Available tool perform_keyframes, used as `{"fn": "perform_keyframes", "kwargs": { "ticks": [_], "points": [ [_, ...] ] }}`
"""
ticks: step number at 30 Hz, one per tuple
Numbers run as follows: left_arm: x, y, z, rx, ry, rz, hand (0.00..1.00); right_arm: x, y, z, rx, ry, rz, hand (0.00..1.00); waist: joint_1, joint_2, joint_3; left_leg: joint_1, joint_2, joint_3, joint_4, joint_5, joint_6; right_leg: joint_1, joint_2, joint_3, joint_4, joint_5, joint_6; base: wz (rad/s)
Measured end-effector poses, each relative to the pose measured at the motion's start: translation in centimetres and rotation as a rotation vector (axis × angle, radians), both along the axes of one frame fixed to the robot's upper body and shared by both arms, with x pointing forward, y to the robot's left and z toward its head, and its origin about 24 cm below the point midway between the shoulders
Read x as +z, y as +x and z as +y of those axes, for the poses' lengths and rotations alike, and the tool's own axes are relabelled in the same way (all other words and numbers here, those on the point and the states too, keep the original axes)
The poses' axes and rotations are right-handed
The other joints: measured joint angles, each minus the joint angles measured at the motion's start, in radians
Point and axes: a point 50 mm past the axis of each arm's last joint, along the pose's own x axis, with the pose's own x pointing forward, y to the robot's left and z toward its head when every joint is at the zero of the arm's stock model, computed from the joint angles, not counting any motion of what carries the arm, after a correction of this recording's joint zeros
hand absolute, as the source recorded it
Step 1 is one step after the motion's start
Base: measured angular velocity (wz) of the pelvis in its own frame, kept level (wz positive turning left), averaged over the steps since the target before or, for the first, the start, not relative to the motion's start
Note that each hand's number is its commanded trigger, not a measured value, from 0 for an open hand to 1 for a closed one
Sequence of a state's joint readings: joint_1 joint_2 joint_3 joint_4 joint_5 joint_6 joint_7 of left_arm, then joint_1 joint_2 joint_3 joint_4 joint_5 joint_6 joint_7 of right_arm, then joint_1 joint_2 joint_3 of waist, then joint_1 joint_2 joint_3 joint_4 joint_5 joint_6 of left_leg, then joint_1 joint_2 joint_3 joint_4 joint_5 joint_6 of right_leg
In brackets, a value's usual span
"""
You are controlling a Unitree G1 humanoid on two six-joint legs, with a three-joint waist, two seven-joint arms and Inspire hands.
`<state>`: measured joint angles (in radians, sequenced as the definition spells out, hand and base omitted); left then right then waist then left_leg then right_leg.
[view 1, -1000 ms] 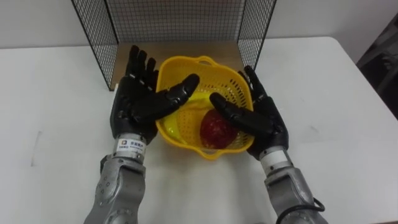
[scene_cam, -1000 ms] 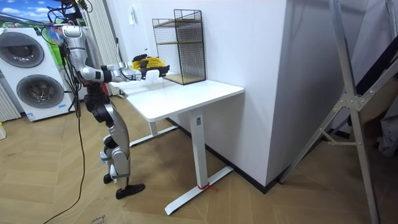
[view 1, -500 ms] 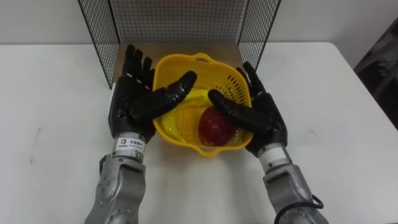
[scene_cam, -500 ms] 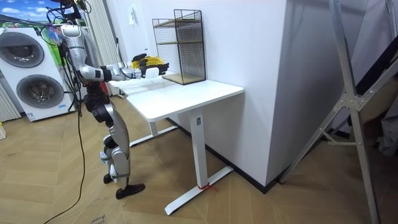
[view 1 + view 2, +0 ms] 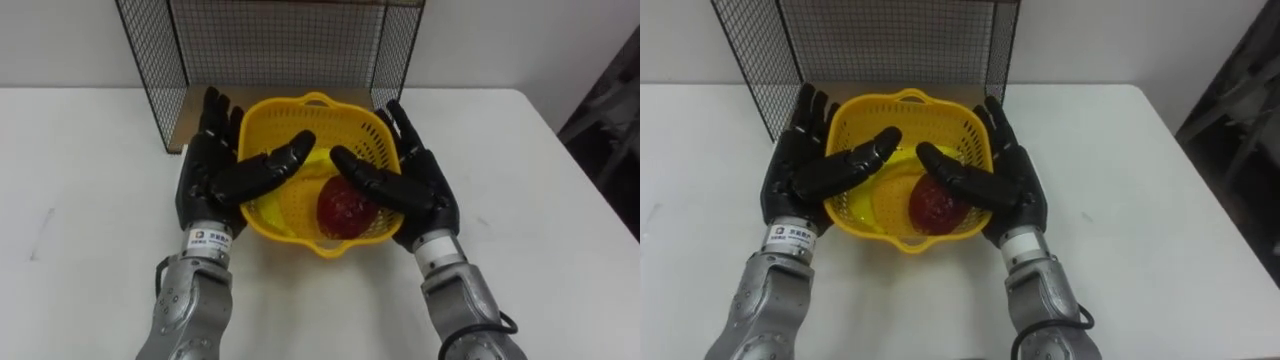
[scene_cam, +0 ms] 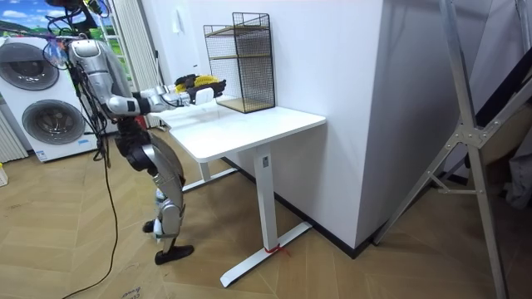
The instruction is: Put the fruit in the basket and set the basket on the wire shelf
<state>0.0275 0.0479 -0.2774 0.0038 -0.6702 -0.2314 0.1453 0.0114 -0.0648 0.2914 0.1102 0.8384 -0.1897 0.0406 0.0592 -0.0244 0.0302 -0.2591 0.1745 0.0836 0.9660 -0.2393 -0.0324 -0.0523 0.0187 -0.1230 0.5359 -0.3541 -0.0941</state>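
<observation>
Left eye view, read left to right: the robot's left hand (image 5: 208, 178) lies flat against the left wall of the yellow perforated plastic basket (image 5: 322, 104), fingers straight and thumb reaching over the rim. Inside the basket rests one dark red round fruit (image 5: 345, 208), with a paler yellow-green shape beside it that I cannot identify. The right hand (image 5: 418, 188) mirrors the left, spread and pressed to the right wall, so the basket is clamped between two palms rather than gripped. Since a second ago the basket has barely moved and is still held in front of the black wire-mesh shelf (image 5: 270, 45), and in the room view the torso does not lean out over the white table (image 5: 80, 180). I judge that loading is done and that the placing step is under way, with the basket not yet set down inside the shelf.
</observation>
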Motion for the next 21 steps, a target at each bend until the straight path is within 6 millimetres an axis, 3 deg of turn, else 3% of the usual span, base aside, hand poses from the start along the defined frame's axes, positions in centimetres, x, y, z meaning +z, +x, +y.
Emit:
{"fn": "perform_keyframes", "kwargs": {
  "ticks": [1,2,3,4,5,6,7,8,11,13,15,21],
  "points": [
    [-0.1,0.0,0.1,0.002,-0.001,0.004,0.00,0.0,0.1,0.0,0.003,-0.001,0.000,0.00,0.004,-0.006,0.0017,-0.026,-0.029,0.008,-0.096,-0.006,0.001,0.001,-0.007,0.019,-0.005,-0.001,0.001,-0.36],
    [-0.1,0.0,0.2,0.003,0.001,0.004,0.00,0.0,0.1,0.1,0.005,-0.002,0.000,0.00,0.006,-0.007,0.0010,-0.035,-0.042,0.015,-0.163,-0.005,-0.002,0.003,-0.015,0.021,-0.006,0.000,0.003,-0.43],
    [-0.1,0.0,0.3,0.005,0.002,0.002,0.00,0.1,0.1,0.1,0.011,-0.006,0.001,0.00,0.010,-0.005,-0.0010,-0.047,-0.060,0.025,-0.323,0.012,-0.014,0.010,-0.023,0.021,-0.012,-0.001,0.009,-0.27],
    [-0.1,0.0,0.3,0.003,0.002,0.001,0.00,0.0,0.1,0.1,0.014,-0.009,0.006,0.00,0.009,-0.004,-0.0027,-0.044,-0.072,0.025,-0.474,0.072,-0.006,0.018,-0.025,0.024,-0.016,-0.011,0.014,-0.23],
    [-0.1,0.0,0.3,0.003,0.003,0.004,0.00,-0.1,0.1,0.1,0.015,-0.009,0.011,0.00,0.008,-0.009,-0.0072,-0.043,-0.077,0.025,-0.506,0.112,-0.002,0.025,-0.027,0.032,-0.016,-0.017,0.017,-0.14],
    [-0.2,0.0,0.4,0.004,0.005,0.006,0.00,-0.1,0.1,0.1,0.018,-0.011,0.012,0.00,0.004,-0.016,-0.0214,-0.023,-0.093,0.027,-0.534,0.147,0.011,0.035,-0.037,0.036,-0.022,-0.029,0.032,0.00],
    [-0.2,0.0,0.4,0.002,0.006,0.005,0.00,0.0,0.2,0.1,0.016,-0.016,0.006,0.00,-0.002,-0.036,-0.0248,-0.001,-0.115,0.029,-0.562,0.165,0.024,0.055,-0.051,0.033,-0.045,-0.031,0.042,0.07],
    [-0.2,0.0,0.3,-0.001,0.006,0.007,0.00,0.0,0.2,0.1,0.016,-0.023,0.004,0.00,-0.002,-0.040,-0.0253,0.005,-0.119,0.027,-0.568,0.179,0.030,0.065,-0.052,0.029,-0.060,-0.028,0.047,0.12],
    [-0.1,0.0,0.3,-0.007,0.036,0.001,0.00,0.1,0.2,0.1,0.016,-0.031,-0.004,0.00,-0.020,-0.048,-0.0251,0.006,-0.143,0.019,-0.549,0.168,0.042,0.108,-0.067,0.004,-0.125,-0.015,0.066,0.20],
    [0.3,0.3,0.3,-0.005,0.054,-0.017,0.00,0.5,0.6,0.2,0.021,-0.035,-0.024,0.00,-0.022,-0.046,-0.0119,-0.005,-0.154,0.018,-0.541,0.167,0.043,0.108,-0.086,-0.012,-0.135,-0.014,0.073,0.05],
    [0.6,0.6,0.3,-0.005,0.069,-0.033,0.00,1.0,1.1,0.3,0.025,-0.038,-0.043,0.00,-0.027,-0.043,-0.0055,-0.022,-0.154,0.012,-0.540,0.167,0.043,0.103,-0.083,-0.019,-0.145,-0.014,0.073,0.11],
    [0.8,0.7,0.2,-0.009,0.065,-0.041,0.00,1.1,1.1,0.0,0.020,-0.033,-0.047,0.00,-0.029,-0.043,-0.0072,-0.027,-0.169,0.010,-0.537,0.145,0.053,0.102,-0.093,-0.026,-0.153,-0.031,0.080,0.04]
  ]
}}
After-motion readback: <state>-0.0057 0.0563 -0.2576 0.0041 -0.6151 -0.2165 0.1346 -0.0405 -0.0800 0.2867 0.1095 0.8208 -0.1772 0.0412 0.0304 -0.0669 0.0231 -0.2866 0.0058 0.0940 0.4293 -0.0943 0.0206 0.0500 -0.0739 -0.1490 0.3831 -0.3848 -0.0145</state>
